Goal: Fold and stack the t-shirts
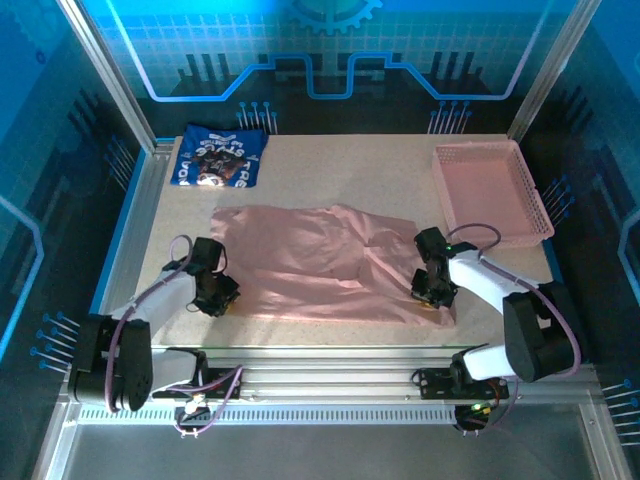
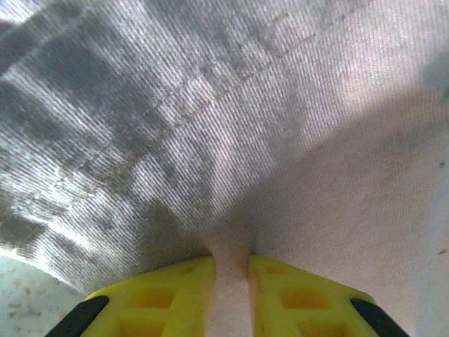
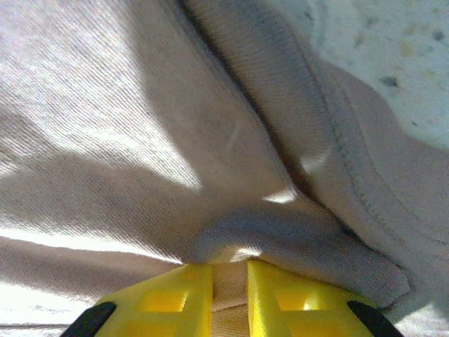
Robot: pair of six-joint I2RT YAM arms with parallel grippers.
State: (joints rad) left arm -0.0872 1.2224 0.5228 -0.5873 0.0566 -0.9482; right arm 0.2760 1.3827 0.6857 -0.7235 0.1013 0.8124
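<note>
The dusty pink t-shirt (image 1: pixel 320 262) lies spread across the middle of the table, wrinkled toward its right side. My left gripper (image 1: pixel 222 297) is part open at its near left edge; in the left wrist view the yellow fingers (image 2: pixel 184 291) stand a little apart over the pink t-shirt (image 2: pixel 280 154). My right gripper (image 1: pixel 432 291) is part open at the near right edge, and the right wrist view has a bunched roll of pink t-shirt (image 3: pixel 280 235) at the tips of the parted yellow fingers (image 3: pixel 280 302). The navy blue t-shirt (image 1: pixel 220 156) with white-and-red print lies folded at the far left.
A rigid pink lattice basket (image 1: pixel 490 190) stands at the far right of the table. Bare speckled tabletop (image 1: pixel 350 170) lies between the navy shirt and the basket. A metal rail (image 1: pixel 330 380) runs along the near edge.
</note>
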